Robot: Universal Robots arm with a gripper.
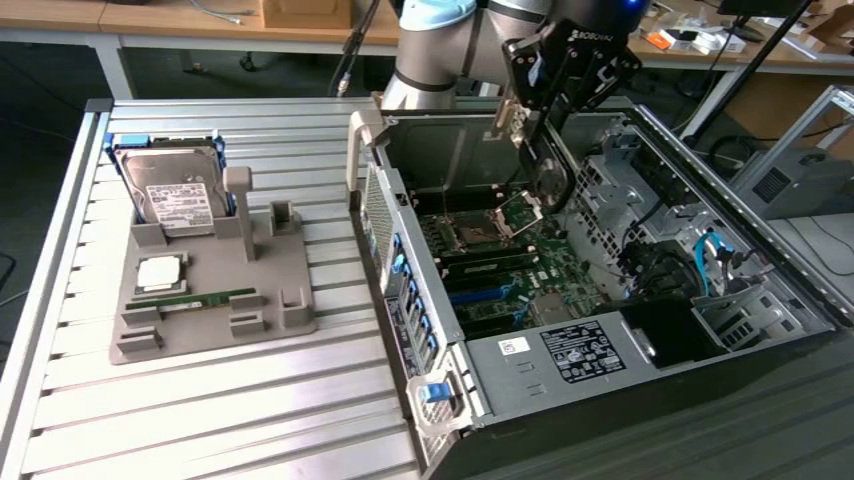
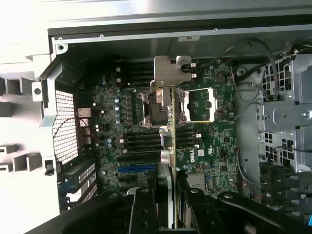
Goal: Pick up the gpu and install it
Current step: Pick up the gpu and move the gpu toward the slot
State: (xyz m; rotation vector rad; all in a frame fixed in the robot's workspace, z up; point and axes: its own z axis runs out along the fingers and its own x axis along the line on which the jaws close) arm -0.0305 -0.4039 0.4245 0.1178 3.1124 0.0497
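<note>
My gripper (image 1: 547,95) hangs over the open computer case (image 1: 781,265), shut on the gpu (image 1: 550,165). The gpu is a thin dark card held on edge, its silver bracket (image 1: 509,115) towards the case's rear wall. Its lower end is still well above the motherboard (image 1: 514,270), near the CPU socket. In the wrist view the gpu (image 2: 173,122) appears edge-on as a thin line running out from between my black fingers (image 2: 142,207), with the metal bracket (image 2: 170,73) at its far end, over the socket area of the motherboard (image 2: 214,146).
On the slatted metal table (image 1: 200,400), at the exterior view's left, a grey holder (image 1: 287,315) carries a silver hard drive (image 1: 174,190), a CPU (image 1: 160,270) and a green RAM stick (image 1: 194,298). Drive cages and blue cables (image 1: 707,255) crowd the case's right side.
</note>
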